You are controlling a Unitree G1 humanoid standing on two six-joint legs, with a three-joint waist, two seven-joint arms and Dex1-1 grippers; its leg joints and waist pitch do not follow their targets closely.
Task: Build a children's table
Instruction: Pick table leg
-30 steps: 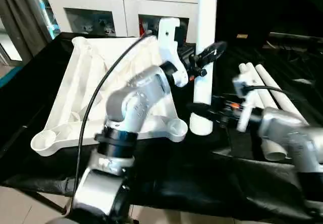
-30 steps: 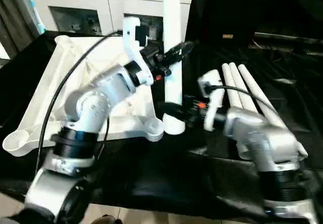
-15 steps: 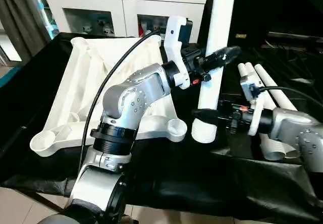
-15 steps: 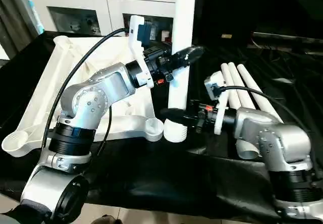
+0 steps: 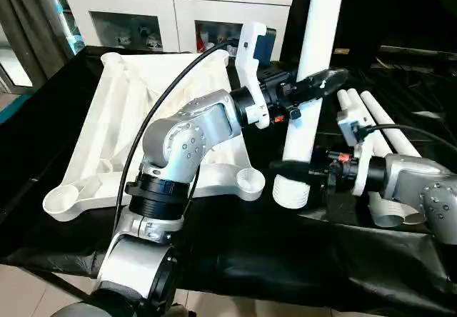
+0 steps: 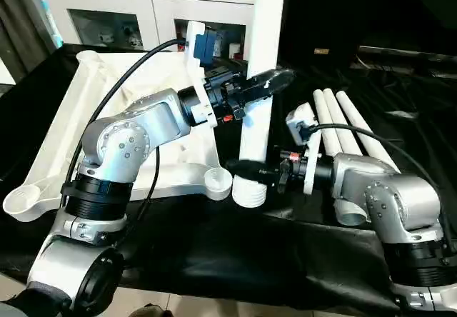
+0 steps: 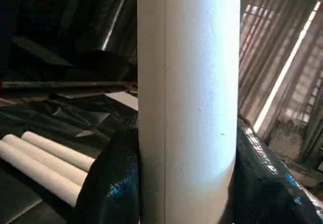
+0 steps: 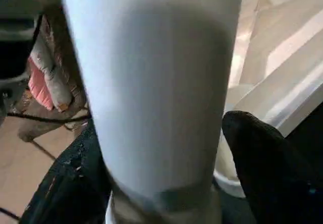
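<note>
The white tabletop lies underside up on the left of the black-draped table, its near-right corner socket empty. One white leg stands nearly upright just right of that socket, its wide ribbed end low over the cloth. My left gripper is shut on the leg at mid-height; a finger presses its side. My right gripper is shut on the leg near its lower end. Three more legs lie side by side at the right.
A white cabinet stands behind the black-draped work table. The table's front edge runs close below my arms. A black cable loops over the tabletop along my left arm.
The leg's upper part has swung to the right with my left gripper, so it leans a little. Its lower end, with my right gripper on it, has shifted slightly.
</note>
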